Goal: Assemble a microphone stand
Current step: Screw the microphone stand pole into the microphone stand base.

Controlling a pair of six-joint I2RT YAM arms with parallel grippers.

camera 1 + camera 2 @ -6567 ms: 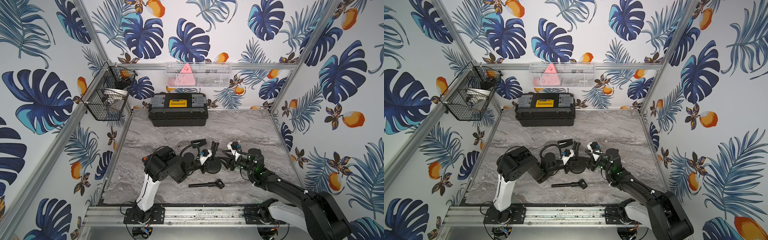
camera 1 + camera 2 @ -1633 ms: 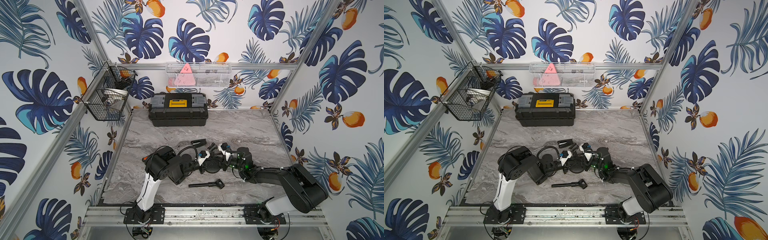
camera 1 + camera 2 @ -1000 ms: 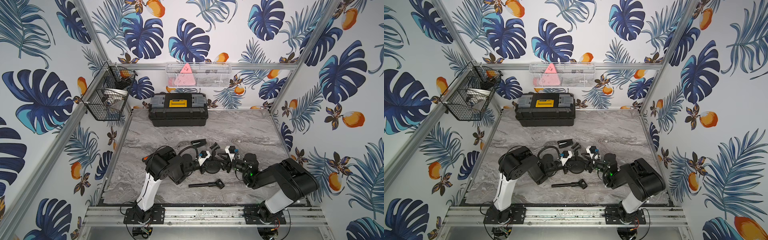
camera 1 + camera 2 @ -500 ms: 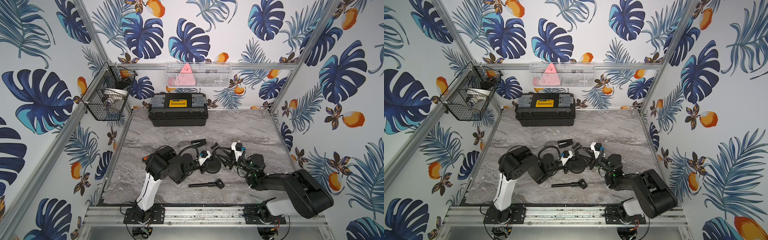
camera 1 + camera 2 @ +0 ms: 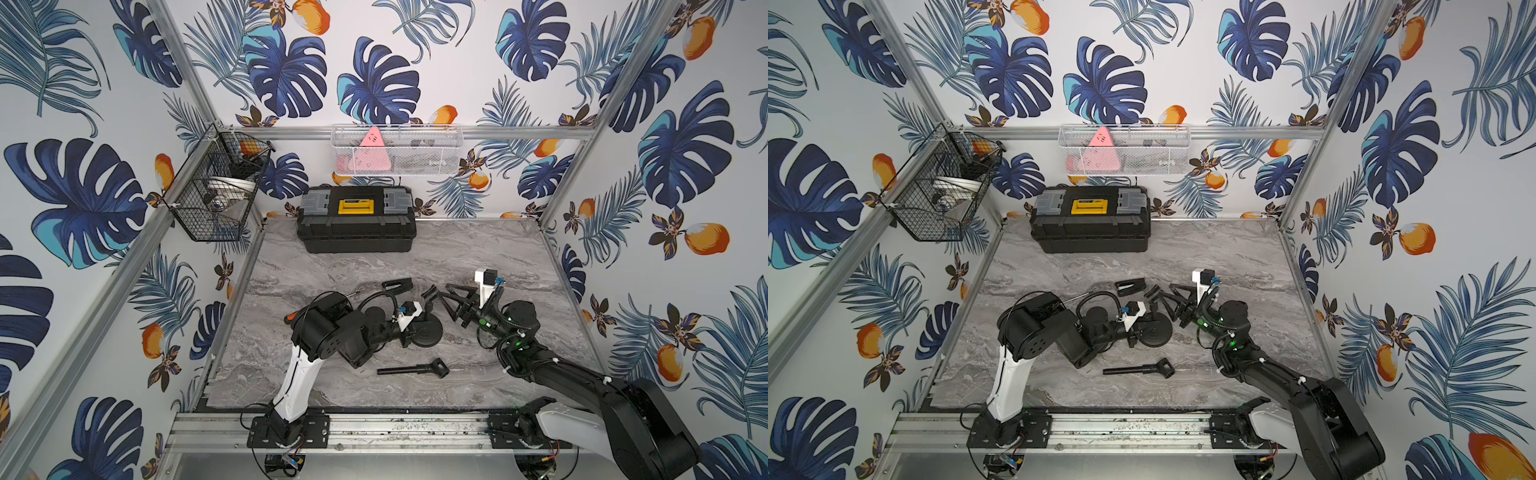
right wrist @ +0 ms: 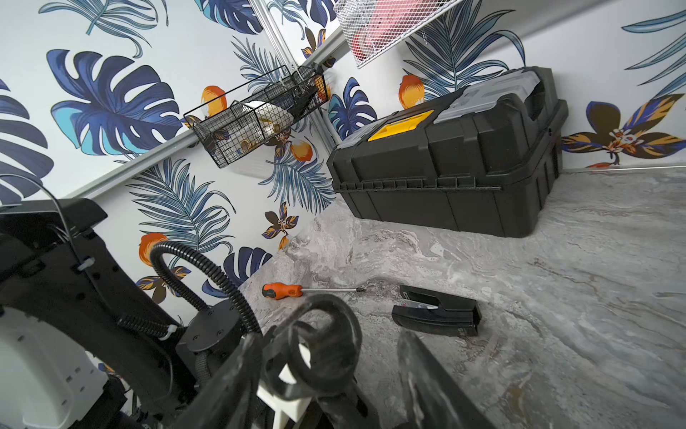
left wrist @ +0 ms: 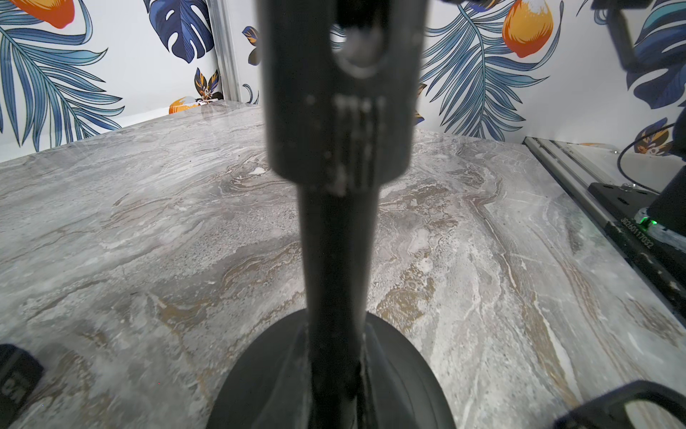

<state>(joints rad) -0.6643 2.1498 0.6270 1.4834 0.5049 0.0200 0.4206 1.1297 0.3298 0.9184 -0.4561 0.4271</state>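
While left tool (image 5: 409,332) clamps black post (image 7: 339,260) | round matte base (image 7: 402,375) | marbled table (image 7: 148,223)

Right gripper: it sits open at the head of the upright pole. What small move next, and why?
Probably bring the right gripper in and close it on the pole's head. Its jaws stand apart with the head between them, unclamped, while the left gripper is shut on the pole, upright on its round base. A loose rod lies on the table, likely the next part to fetch.
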